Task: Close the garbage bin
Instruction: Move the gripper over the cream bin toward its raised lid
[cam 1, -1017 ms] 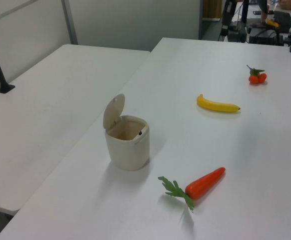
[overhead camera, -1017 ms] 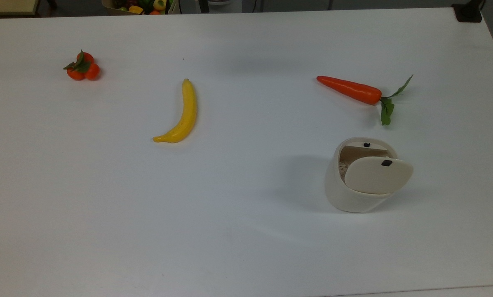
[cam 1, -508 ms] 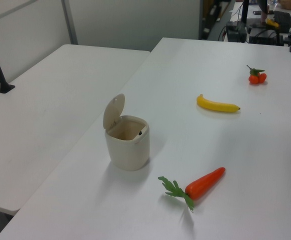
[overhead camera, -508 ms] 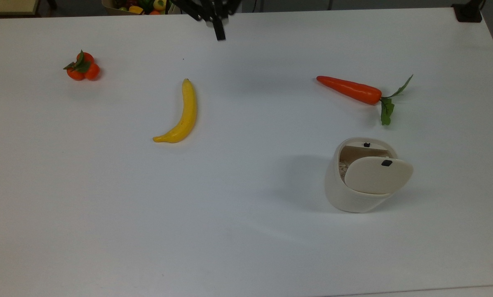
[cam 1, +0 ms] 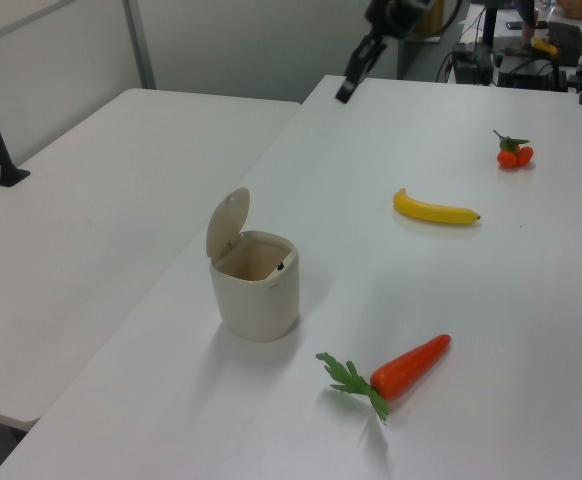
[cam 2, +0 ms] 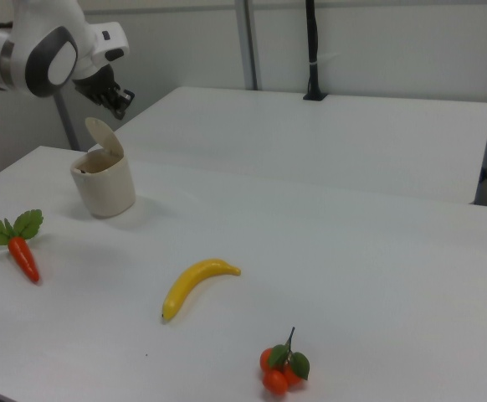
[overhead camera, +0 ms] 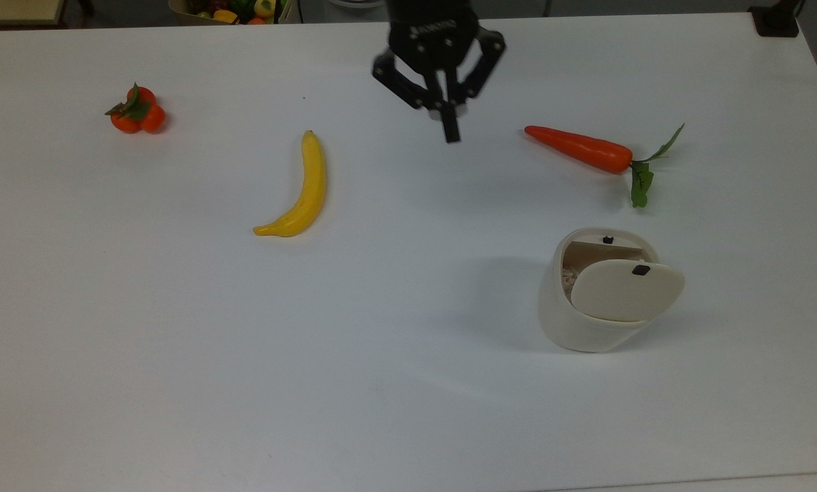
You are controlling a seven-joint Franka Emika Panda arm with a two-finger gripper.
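Hanging above the table [overhead camera: 176, 342], the gripper [overhead camera: 451, 130] has its jaws pressed together, holding nothing.

— What is hard to see?
— The raised lid [overhead camera: 626, 290] hides most of the inside of the garbage bin [overhead camera: 583, 321].
— And the arm [cam 2: 38, 52] above the garbage bin?
— The right view's left edge cuts it off.

A line of small light lettering runs across the black body of the gripper [overhead camera: 451, 130] in the top view, but the letters are too small to make out. The black marks on the bin [overhead camera: 586, 321] and its lid [overhead camera: 626, 290] carry no writing that can be read. Nothing else on the table [overhead camera: 176, 342] bears text.
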